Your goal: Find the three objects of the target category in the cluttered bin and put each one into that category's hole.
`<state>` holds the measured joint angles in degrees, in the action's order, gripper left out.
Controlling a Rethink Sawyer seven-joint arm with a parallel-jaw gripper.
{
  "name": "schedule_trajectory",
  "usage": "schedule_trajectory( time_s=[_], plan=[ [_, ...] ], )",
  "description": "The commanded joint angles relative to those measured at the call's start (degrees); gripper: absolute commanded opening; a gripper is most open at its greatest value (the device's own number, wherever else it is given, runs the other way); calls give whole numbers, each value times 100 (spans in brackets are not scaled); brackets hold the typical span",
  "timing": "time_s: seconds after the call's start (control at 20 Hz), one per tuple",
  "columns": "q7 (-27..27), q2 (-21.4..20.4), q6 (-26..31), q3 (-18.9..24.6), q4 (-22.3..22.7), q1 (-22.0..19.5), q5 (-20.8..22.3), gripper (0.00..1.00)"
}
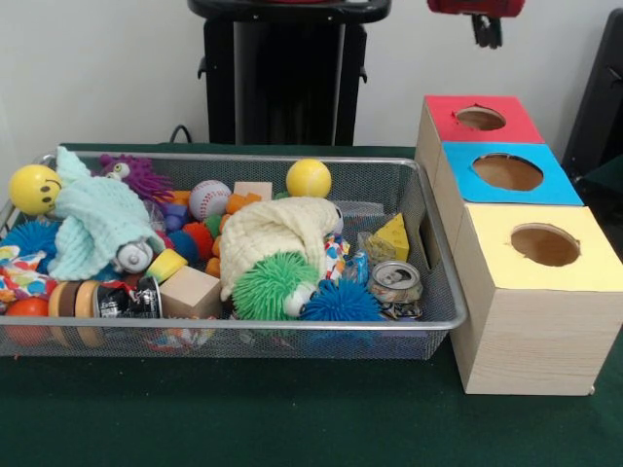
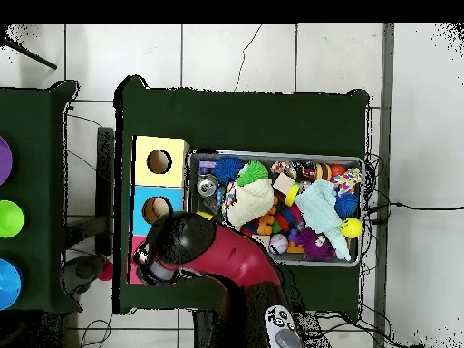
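Note:
The wire mesh bin (image 1: 440,255) stands on the green table, full of mixed toys; it also shows in the overhead view (image 2: 276,154). No yellow duck or striped tiger plush shows in it; two knit cloths, mint (image 1: 97,224) and cream (image 1: 277,229), cover part of the pile. The red-topped box's round hole (image 1: 480,118) is at the far right. My gripper (image 1: 487,31) hangs at the top edge, above and just behind that hole, and nothing shows in it. In the overhead view my arm (image 2: 186,245) covers the red box and hides the gripper.
The blue-topped box (image 1: 506,173) and yellow-topped box (image 1: 543,245) stand in a row in front of the red one. The bin holds spiky balls (image 1: 273,284), yellow balls (image 1: 308,178), a baseball, wooden blocks, a crushed can (image 1: 394,282) and a cheese wedge.

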<state>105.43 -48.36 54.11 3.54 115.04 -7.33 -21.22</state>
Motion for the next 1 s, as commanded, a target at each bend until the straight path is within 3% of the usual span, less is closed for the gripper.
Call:
schedule_trajectory(
  time_s=[0.05, 0.15, 0.25, 0.35, 0.55, 0.75, 0.8, 1.0],
  plan=[
    [268, 243, -2601, -417, -336, 39, 1526, 0],
    [155, 293, -4154, -132, 55, -259, 1962, 0],
    [401, 384, -5262, 53, 268, -501, 2355, 0],
    [425, 616, -5385, -125, 86, -411, 2677, 0],
    [450, 775, -5693, -343, -10, -302, 2909, 0],
    [426, 939, -5895, -558, 2, -177, 2832, 0],
    [391, 956, -5854, -549, 6, -185, 2819, 100],
    [-21, 1008, -5561, -883, -337, 110, 3001, 100]
  ],
)
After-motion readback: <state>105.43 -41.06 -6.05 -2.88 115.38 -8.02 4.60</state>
